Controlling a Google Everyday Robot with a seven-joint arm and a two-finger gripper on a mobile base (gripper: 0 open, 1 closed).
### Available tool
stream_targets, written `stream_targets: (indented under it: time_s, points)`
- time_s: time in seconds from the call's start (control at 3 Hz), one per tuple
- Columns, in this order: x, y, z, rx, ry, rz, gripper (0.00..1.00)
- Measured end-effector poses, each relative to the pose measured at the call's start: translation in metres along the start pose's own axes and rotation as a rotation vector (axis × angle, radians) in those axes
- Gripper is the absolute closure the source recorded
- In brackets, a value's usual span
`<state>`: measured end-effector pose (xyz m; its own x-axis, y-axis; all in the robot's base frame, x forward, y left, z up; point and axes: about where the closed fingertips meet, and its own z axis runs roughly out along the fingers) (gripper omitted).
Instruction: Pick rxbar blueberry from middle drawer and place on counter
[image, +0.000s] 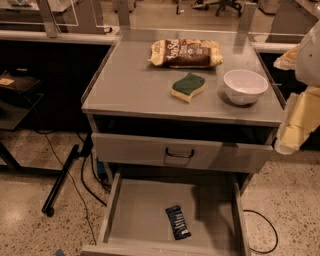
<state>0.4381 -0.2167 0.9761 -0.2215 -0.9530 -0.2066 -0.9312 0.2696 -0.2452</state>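
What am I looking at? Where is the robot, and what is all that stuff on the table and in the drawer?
There is just one picture, from one camera looking down at a metal cabinet. The robot is mostly out of view. Only part of its arm shows at the right edge, and the cream-coloured piece there is its gripper, the "hand" it grabs with. It hangs beside the cabinet, off the right end of the counter.

On the counter lie a brown-and-cream snack bag, a green-and-yellow sponge and a white bowl. Below it is a shut drawer with a dark handle. Under that, the middle drawer is pulled open. A small dark snack bar, the rxbar blueberry, lies on its floor. The gripper is far from the bar and touches none of these things.
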Motion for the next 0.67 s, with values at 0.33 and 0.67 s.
stream_targets:
  time_s: [0.33,0.67]
  points:
    - [0.000,0.000,0.000,0.000,0.000,0.000,0.00]
    - [0.001,0.007,0.037,-0.044,0.003,0.068,0.00]
